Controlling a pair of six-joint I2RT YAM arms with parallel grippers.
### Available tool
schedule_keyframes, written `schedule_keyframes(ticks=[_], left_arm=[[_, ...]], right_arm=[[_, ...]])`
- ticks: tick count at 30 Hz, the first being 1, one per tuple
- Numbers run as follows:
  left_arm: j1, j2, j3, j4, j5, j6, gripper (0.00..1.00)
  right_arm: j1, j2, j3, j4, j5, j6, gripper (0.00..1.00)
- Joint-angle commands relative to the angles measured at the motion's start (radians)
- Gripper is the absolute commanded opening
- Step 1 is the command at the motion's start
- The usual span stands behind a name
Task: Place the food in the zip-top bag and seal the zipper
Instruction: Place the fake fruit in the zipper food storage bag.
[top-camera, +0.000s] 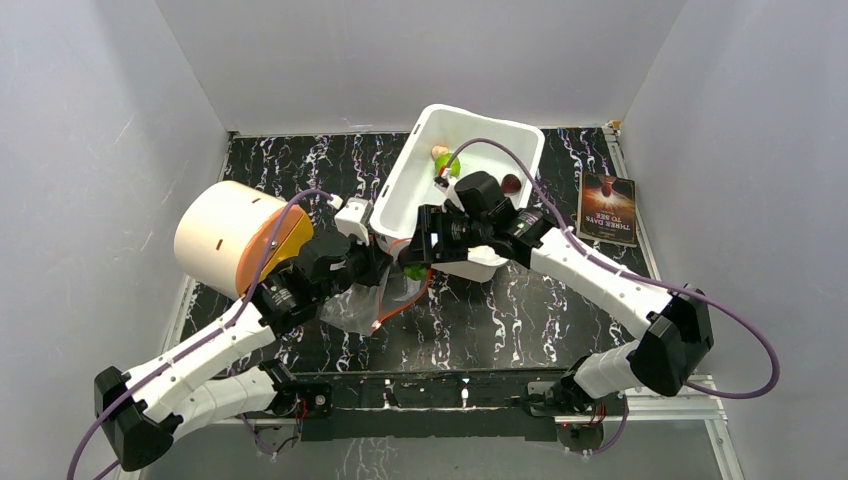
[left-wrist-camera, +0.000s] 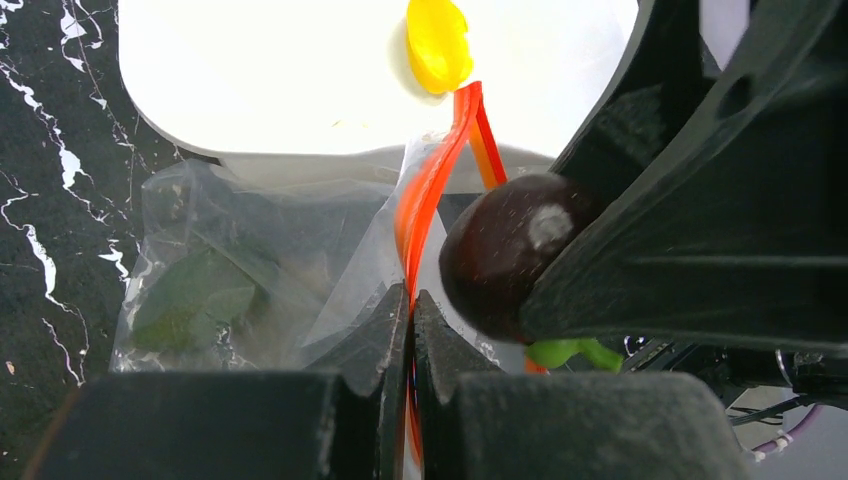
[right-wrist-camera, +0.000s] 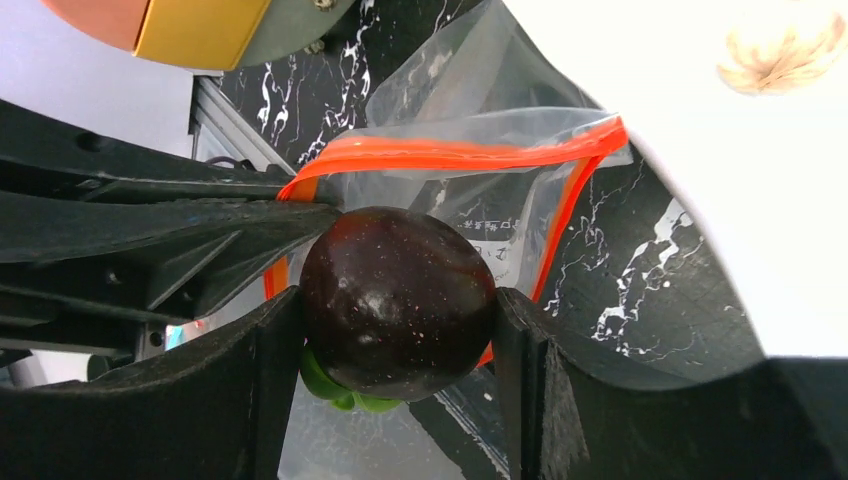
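The clear zip-top bag (top-camera: 365, 308) lies in front of the white tub. My left gripper (left-wrist-camera: 411, 300) is shut on its red-orange zipper (left-wrist-camera: 432, 185) and holds the mouth up. My right gripper (right-wrist-camera: 398, 300) is shut on the dark purple-brown round fruit (right-wrist-camera: 398, 295) with green leaves beneath, right at the bag's mouth (right-wrist-camera: 450, 155). The fruit also shows in the left wrist view (left-wrist-camera: 500, 250). A dark green piece (left-wrist-camera: 190, 300) lies inside the bag. A yellow mango piece (left-wrist-camera: 437, 40), a beige bulb (right-wrist-camera: 780, 45) and a bright green lime (top-camera: 450, 168) are in the tub.
The white rectangular tub (top-camera: 405, 170) stands behind the bag at centre back. A cream cylinder with an orange lid (top-camera: 235, 235) lies on its side at the left, close to my left arm. A dark book (top-camera: 607, 208) lies at the right edge.
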Motion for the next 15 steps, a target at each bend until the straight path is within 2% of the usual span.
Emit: schedule_keyframes(ticks=[1, 5, 15], left_arm=[[0.000, -0.027, 0.039, 0.009, -0.011, -0.023, 0.00], [-0.001, -0.032, 0.050, 0.009, -0.015, -0.029, 0.00], [-0.001, -0.044, 0.036, 0.010, -0.026, -0.036, 0.00]], right_arm=[[0.032, 0.018, -0.010, 0.058, 0.027, 0.057, 0.49], [0.051, 0.045, -0.010, 0.054, 0.055, 0.070, 0.54], [0.054, 0.048, 0.006, 0.031, 0.108, 0.064, 0.80]])
